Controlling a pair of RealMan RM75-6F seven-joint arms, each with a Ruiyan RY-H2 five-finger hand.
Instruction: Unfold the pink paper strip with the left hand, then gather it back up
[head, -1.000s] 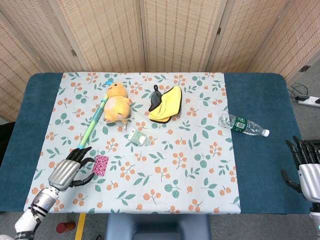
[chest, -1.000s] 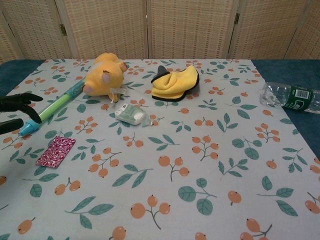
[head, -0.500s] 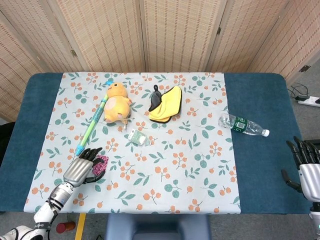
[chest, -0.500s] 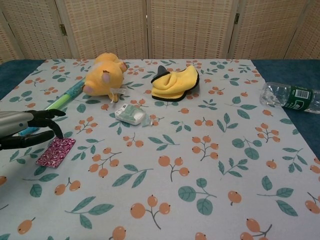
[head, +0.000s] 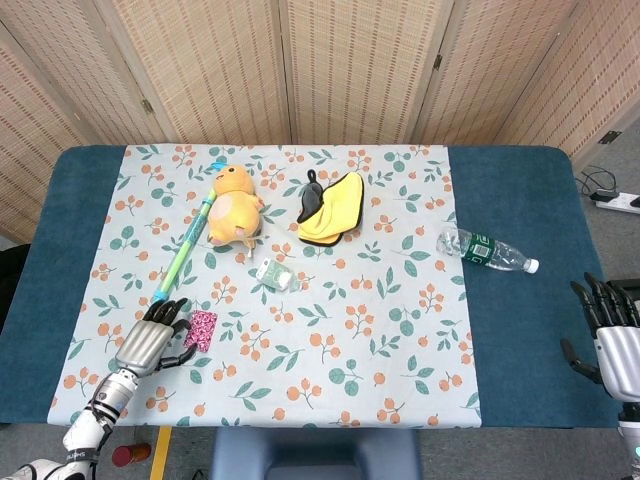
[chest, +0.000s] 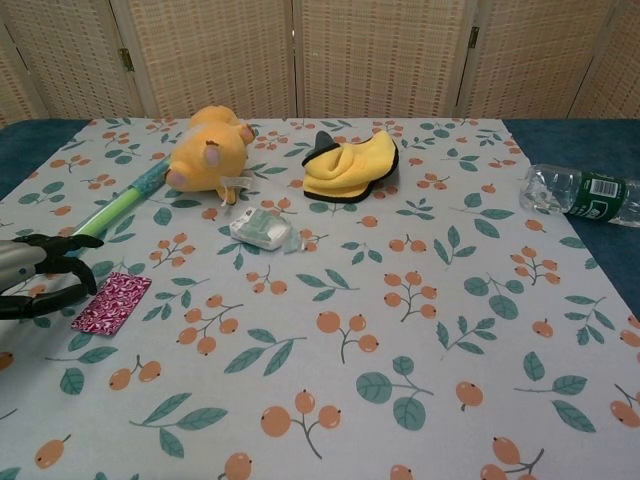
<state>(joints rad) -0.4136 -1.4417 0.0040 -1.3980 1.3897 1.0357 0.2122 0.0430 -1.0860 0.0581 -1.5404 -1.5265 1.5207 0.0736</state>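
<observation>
While the strip (head: 202, 329) lies flat on the cloth (head: 330, 350) at about seven o'clock in the head view, the left hand (head: 150, 343) sits just at its nine o'clock, fingers parted, holding nothing. At four o'clock, off the cloth, the right hand (head: 610, 335) has fingers spread and empty.

Seen from the chest, the strip (chest: 111, 303) lies flat at eight o'clock; the left hand (chest: 38, 275) sits beside it, fingers apart.

One plush toy (head: 236, 204), one yellow cloth (head: 334, 205), one bottle (head: 486, 250), one pink paper strip (head: 202, 329), two hands.
</observation>
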